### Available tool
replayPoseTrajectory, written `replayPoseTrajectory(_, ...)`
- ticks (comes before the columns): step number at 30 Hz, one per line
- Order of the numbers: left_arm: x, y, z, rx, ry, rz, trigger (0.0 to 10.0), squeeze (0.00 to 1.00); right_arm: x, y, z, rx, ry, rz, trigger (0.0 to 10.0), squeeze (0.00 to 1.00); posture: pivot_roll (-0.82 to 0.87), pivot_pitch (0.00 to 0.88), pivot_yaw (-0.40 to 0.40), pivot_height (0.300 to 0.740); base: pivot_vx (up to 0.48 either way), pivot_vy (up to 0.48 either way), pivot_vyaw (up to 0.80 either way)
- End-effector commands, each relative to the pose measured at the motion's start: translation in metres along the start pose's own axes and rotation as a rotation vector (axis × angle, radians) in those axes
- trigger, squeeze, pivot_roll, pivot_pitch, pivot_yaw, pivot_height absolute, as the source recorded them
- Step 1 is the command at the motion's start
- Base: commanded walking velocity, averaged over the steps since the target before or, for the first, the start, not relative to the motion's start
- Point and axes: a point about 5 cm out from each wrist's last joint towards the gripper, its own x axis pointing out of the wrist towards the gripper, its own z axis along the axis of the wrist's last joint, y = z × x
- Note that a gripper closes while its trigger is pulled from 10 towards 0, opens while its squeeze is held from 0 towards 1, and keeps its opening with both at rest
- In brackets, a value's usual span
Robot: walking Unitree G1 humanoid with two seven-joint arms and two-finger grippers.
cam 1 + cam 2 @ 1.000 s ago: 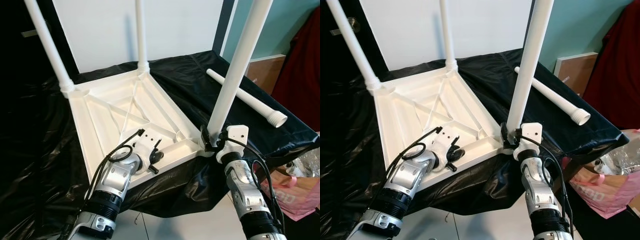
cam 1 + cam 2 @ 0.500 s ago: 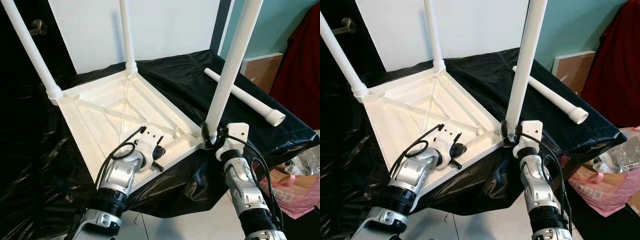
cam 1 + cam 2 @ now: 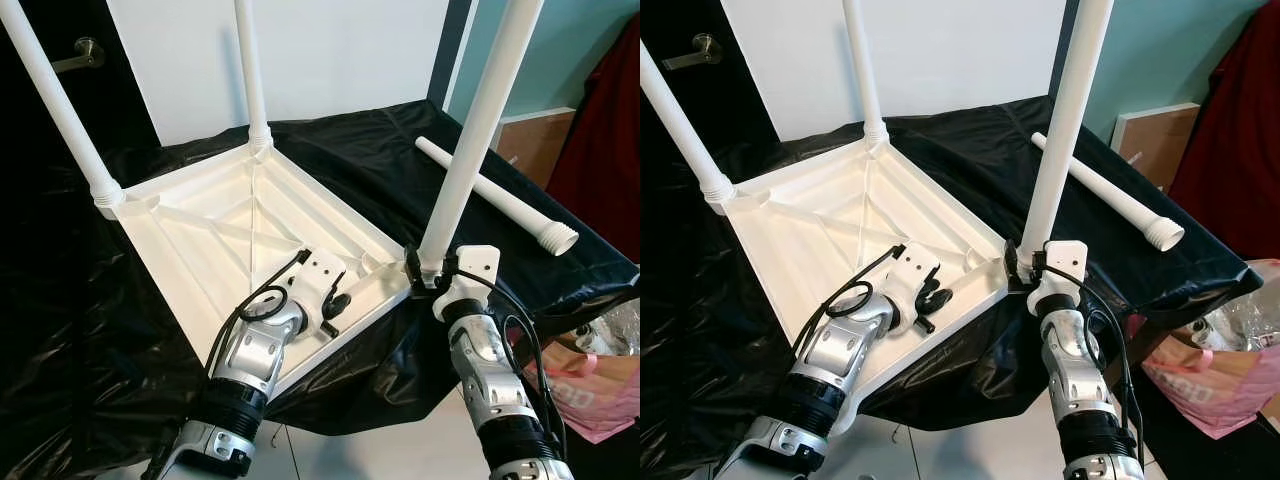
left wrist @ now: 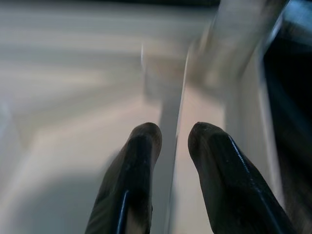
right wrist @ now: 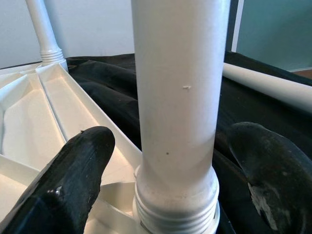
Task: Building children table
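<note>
- Three white legs stand screwed into corners of the upturned white tabletop (image 3: 215, 235), which lies underside up on a table draped in black plastic sheet (image 3: 370, 160): the far-left leg (image 3: 60, 100), the far leg (image 3: 250, 75) and the near-right leg (image 3: 480, 130).
- One loose leg (image 3: 495, 195) lies flat on the sheet, well apart from the tabletop, toward the right edge of the table.
- Right gripper (image 5: 168, 161): set at the base of the near-right leg, just above its ribbed collar; its fingers (image 5: 73, 180) stand wide on either side of the leg, apart from its surface.
- Left gripper (image 4: 168, 146): inside the tabletop along its near-right edge, close to the rim; its fingers (image 4: 134, 165) are narrowly parted with a thin rib between them, and whether they touch it cannot be told from the blurred wrist view.
- Pink bag (image 3: 600, 385): on the floor below the table's right side.
</note>
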Motion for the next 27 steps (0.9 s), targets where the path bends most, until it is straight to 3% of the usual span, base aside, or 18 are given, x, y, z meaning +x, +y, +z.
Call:
replayPoseTrajectory(1,-0.001,0.005,0.005,-0.003,-0.035,0.079,10.0,0.0,0.0,-0.002,-0.001,0.007,0.002,-0.012,10.0,0.0,-0.09,0.0,0.018,0.74,0.0,0.0,0.0)
replayPoseTrajectory(6,-0.011,0.018,0.019,-0.008,-0.126,0.109,10.0,0.0,-0.004,-0.002,-0.001,0.006,-0.003,-0.018,10.0,0.0,-0.09,0.0,0.02,0.74,0.0,0.0,0.0)
replayPoseTrajectory(9,-0.027,0.043,0.025,0.008,-0.173,0.205,10.0,0.0,-0.015,-0.002,-0.005,0.002,0.006,-0.017,10.0,0.0,-0.09,0.0,0.021,0.74,0.0,0.0,0.0)
replayPoseTrajectory(14,-0.036,0.06,0.022,0.031,-0.151,0.294,10.0,0.0,-0.023,-0.001,-0.009,0.0,0.023,0.005,10.0,0.0,-0.09,0.0,0.022,0.74,0.0,0.0,0.0)
replayPoseTrajectory(15,-0.043,0.07,0.018,0.096,-0.12,0.343,10.0,0.0,-0.03,-0.002,-0.014,-0.004,0.044,0.025,10.0,0.0,-0.08,0.0,0.02,0.74,0.0,0.0,0.0)
replayPoseTrajectory(22,-0.054,0.082,0.007,0.138,-0.054,0.393,10.0,0.0,-0.042,-0.007,-0.019,-0.026,0.069,0.046,10.0,0.0,-0.08,0.0,0.019,0.74,0.0,0.0,0.0)
replayPoseTrajectory(27,-0.063,0.093,-0.004,0.222,0.037,0.435,10.0,0.0,-0.052,-0.01,-0.023,-0.04,0.097,0.061,10.0,0.0,-0.08,0.0,0.018,0.74,0.0,0.0,0.0)
